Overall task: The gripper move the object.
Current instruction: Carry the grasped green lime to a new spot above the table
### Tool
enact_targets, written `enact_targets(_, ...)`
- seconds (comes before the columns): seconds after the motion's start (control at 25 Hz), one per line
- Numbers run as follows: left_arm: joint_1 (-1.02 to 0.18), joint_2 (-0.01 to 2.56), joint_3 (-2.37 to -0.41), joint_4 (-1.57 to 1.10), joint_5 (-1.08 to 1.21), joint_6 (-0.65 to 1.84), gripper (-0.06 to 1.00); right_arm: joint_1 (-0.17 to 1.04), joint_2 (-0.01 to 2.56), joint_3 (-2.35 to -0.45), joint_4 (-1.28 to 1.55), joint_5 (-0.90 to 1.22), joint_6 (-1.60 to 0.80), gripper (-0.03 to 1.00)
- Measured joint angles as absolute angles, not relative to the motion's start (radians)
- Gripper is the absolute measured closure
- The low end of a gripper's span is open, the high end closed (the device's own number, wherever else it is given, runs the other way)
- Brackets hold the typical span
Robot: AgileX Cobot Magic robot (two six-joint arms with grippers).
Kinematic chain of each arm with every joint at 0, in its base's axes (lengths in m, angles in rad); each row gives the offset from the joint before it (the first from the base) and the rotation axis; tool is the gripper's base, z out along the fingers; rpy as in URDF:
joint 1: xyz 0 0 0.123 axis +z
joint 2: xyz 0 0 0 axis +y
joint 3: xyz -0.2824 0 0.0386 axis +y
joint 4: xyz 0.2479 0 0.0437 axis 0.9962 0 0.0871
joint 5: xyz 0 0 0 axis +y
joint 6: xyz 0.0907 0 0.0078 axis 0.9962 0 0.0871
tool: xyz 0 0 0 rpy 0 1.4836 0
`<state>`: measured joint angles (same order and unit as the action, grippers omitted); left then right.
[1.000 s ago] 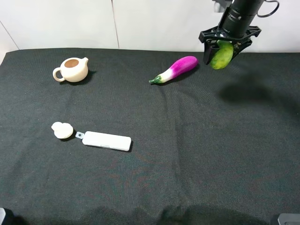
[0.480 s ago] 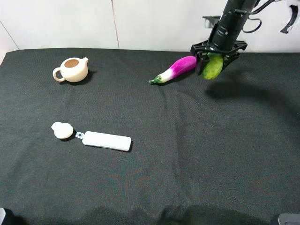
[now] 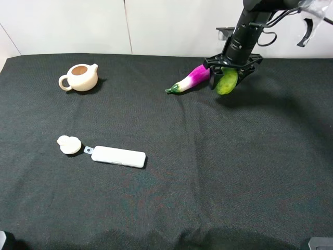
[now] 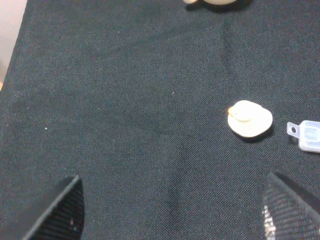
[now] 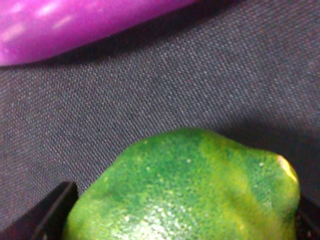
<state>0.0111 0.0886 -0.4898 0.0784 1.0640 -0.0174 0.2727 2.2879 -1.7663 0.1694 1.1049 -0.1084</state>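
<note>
The right gripper (image 3: 229, 66) has its prongs closed round the fruit (image 3: 226, 82) and holds it low over the table (image 3: 208, 172), close to the far edge and somewhat toward the far right corner. The purple end of the eggplant (image 3: 193, 78) lies just beside it. In the right wrist view a strip of cloth shows between fruit (image 5: 190, 195) and eggplant (image 5: 75, 25), so the two look apart. Whether the fruit already rests on the cloth cannot be told.

The step in hand seems to be carrying the fruit to a new place, or setting it down. To do it well, the arm should hold the grip firm and steer clear of the eggplant, since a prong brushing it would roll it away. If the fruit is to go down here, it is best lowered until it bears on the cloth before the prongs part. Being rounded and smooth, it may roll if dropped.

The left gripper (image 4: 175, 220) has its fingers spread wide with nothing between them, over bare cloth.

The fruit is a plump oval, glossy, mottled deep green and yellow-green. It has a finely speckled skin and a pale spot at one end.
</note>
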Motion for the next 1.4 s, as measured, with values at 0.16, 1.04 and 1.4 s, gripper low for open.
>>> enact_targets(0.16, 0.011, 0.089, -0.49, 0.078, 1.064, -0.017, 0.18, 0.282, 2.309, -1.766, 0.168, 1.093, -0.108, 0.44)
enact_targets(1.04, 0.011, 0.089, -0.49, 0.078, 1.064, -0.017, 0.18, 0.308, 2.329, -1.769, 0.173, 1.034, -0.11, 0.44)
enact_targets(1.4, 0.011, 0.089, -0.49, 0.077, 1.064, -0.016, 0.18, 0.324, 2.349, -1.778, 0.171, 1.017, -0.112, 0.44)
